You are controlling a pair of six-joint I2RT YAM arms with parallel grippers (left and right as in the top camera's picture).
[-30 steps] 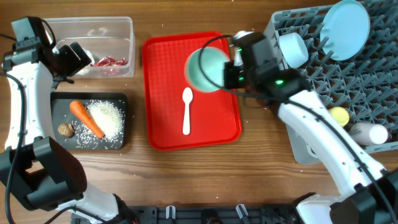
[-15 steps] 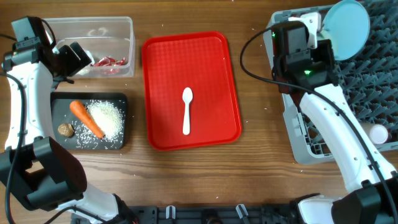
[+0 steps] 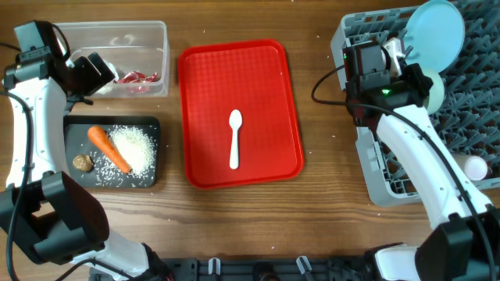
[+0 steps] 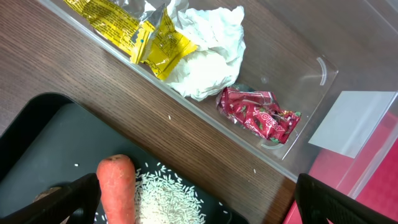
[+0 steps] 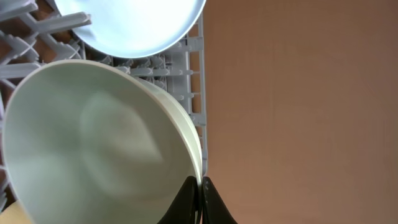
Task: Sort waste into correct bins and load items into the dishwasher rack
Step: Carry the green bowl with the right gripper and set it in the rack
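Wooden table [image 3: 328, 203]: right gripper [image 5: 198, 182] pinches bowl [image 5: 93, 143] over rack [image 3: 469, 86] (left gripper [image 4: 199, 200] gapes, empty); earlier, bowl hung left of rack.

Wood-grain table [image 3: 328, 203], apparently evenly lit

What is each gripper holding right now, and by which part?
The right gripper pinches the pale blue-green round bowl by its rim. The left gripper is open and holds nothing.

No word, brand or number can be read anywhere. The yellow wrapper [image 4: 146, 34] and the red wrapper [image 4: 258, 116], both inside the clear tub [image 4: 323, 70], carry small print, too crumpled and blurred to make out.
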